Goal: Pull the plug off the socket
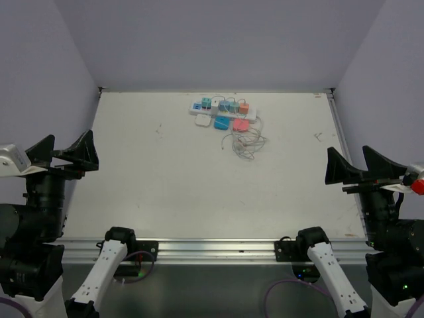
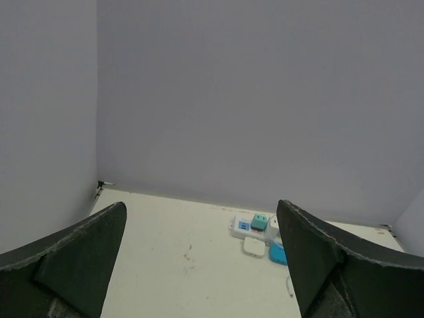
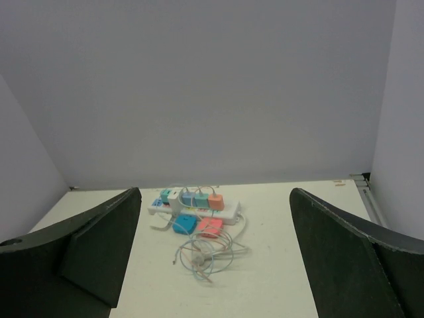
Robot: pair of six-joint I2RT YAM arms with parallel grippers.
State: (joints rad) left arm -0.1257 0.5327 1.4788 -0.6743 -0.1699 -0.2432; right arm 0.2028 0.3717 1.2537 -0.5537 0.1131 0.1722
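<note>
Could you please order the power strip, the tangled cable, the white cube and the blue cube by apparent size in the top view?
1. The power strip, clearly the longest.
2. The tangled cable, a shorter, broader loose spread.
3. The white cube and the blue cube look about alike, so I leave them unranked.

Socket (image 1: 224,110): long white power strip, lay flat at the far side of the table, a bit right of centre, right end angled slightly nearer. At least four plug cubes sat seated upright along its top: teal plug (image 1: 207,102) near the left end, two blue plugs (image 1: 228,105) mid-strip, orange plug (image 1: 244,107) toward the right end. Unplugged white cube (image 1: 203,120), blue cube (image 1: 220,123) and pink cube (image 1: 240,124) lay just beside its near edge.
</note>
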